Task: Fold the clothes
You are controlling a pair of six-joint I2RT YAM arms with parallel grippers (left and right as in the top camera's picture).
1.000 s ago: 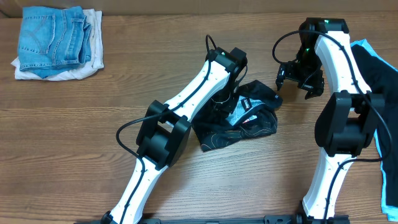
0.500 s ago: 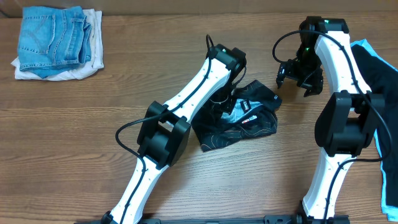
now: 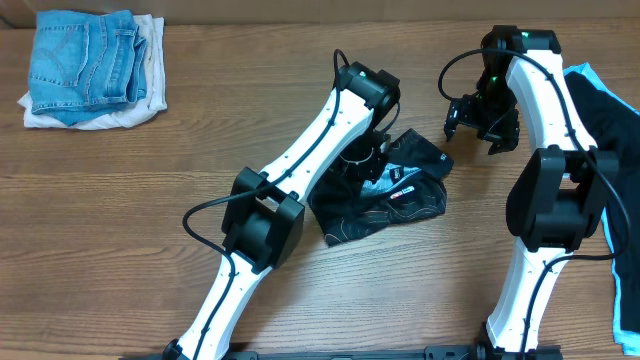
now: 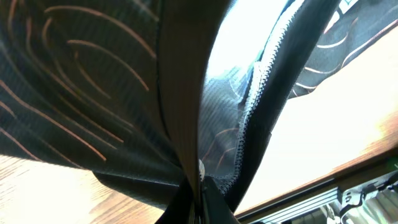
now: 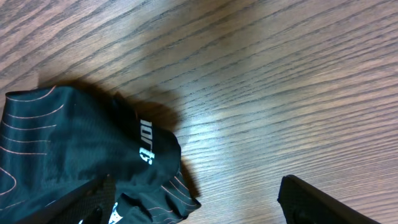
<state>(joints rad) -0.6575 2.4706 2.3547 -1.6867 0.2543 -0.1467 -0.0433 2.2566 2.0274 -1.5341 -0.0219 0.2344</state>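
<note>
A thin black sports jersey with fine orange contour lines and white and red lettering (image 3: 400, 190) is shown crumpled in a heap on a brown wood-grain table (image 3: 150, 220). The left gripper (image 3: 360, 163) is set into the heap's edge. In its wrist view the jaws are seen closed together on a raised ridge of the black cloth, which fills almost everything ahead of the fingertips.

The right gripper (image 3: 482, 135) is held over bare wood, with the jersey just beside it on its left. Its fingers (image 5: 93, 199) are spread wide apart with nothing between them, and one corner of the jersey is seen close to one finger.

The task is judged to be at an early stage. The jersey is bunched, not laid flat, and no finished fold is seen in it. It has yet to be spread and folded. A second black jersey with light-blue panels (image 3: 600, 110) is seen to the right of the right gripper, partly hidden behind that arm and apparently not folded.

Well away to the left of the left gripper, folded blue denim jeans (image 3: 85, 60) are stacked on a folded white garment (image 3: 95, 118) at the table's far corner. Little of the room beyond the table is shown.
</note>
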